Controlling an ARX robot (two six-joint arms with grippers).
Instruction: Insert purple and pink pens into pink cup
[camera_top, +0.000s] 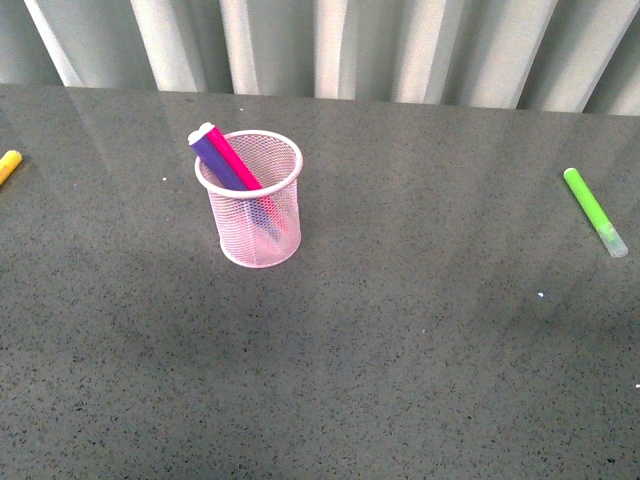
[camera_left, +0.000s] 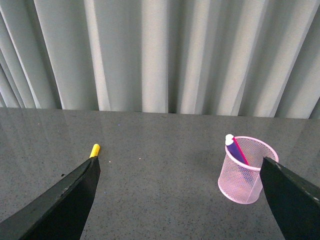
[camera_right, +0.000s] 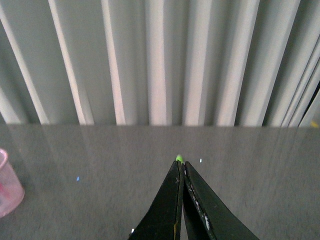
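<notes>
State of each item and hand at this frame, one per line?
pink cup: upright on the table.
purple pen: inside the cup, leaning.
pink pen: inside the cup, leaning.
green marker: lying flat.
yellow marker: lying flat.
left hand: open, empty.
right hand: shut, empty.

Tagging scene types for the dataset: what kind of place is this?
Likely a staged tabletop test bench, not a lived-in desk: a bare dark speckled table, a plain pleated grey curtain as backdrop, and only a pink cup plus a few markers.
</notes>
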